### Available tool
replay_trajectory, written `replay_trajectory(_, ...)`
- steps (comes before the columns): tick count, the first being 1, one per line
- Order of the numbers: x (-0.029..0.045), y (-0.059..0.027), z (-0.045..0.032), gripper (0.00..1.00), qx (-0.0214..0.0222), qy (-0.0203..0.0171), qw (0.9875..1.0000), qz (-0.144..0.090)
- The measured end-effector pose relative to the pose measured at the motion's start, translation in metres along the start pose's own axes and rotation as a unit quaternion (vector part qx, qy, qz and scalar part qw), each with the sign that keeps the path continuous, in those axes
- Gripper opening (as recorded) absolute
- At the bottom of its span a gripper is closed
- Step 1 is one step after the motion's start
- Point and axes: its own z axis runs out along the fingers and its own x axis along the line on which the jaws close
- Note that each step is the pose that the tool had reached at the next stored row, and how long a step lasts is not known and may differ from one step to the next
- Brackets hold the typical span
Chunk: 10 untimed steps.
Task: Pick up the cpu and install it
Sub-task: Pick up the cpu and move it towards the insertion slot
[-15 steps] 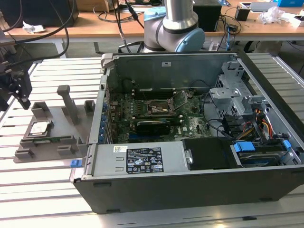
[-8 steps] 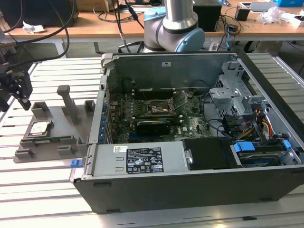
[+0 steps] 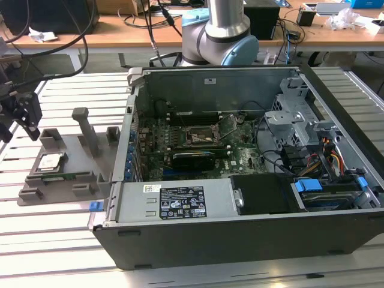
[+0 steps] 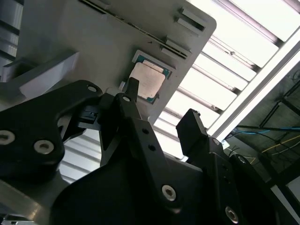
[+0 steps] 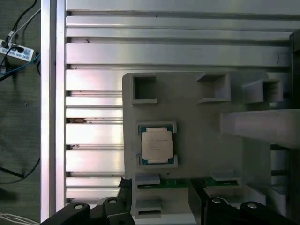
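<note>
Cpu (image 5: 157,146): lies flat with its silver metal top up, in a shallow walled pocket of the grey fixture plate (image 5: 201,140), which sits on the slatted metal counter (image 5: 93,51).
Cpu axis: almost square. In the first wrist view its slightly longer side runs straight away from the fingers, across the line that joins them, and its edges are square to the pocket walls.
Fingers (image 4: 193,131): apart with a wide gap, and nothing is held between them.
Cpu relative to the fingers: beyond the tips and roughly centred on the gap, clear of both of them. In the exterior view the cpu (image 3: 50,161) lies lower than the fingers (image 3: 27,117) and near them.
Between fingers and cpu: a thin green board strip (image 5: 183,182) stands on edge in a slot of the plate.
Hidden or cut off: the fingers' lower parts run out of the first wrist view. In the second wrist view one tip overlaps the pocket's edge beside the cpu (image 4: 149,80). The print on the cpu's top is too small to make out.
Further off: an open computer case (image 3: 240,240) on the counter, well apart from the fingers, with a socket frame (image 3: 201,137) on its board.
</note>
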Motion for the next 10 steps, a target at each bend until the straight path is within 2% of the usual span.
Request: replay_trajectory(10,0.0001,0.0,0.0042,0.6,0.0,0.0,1.0,0.0)
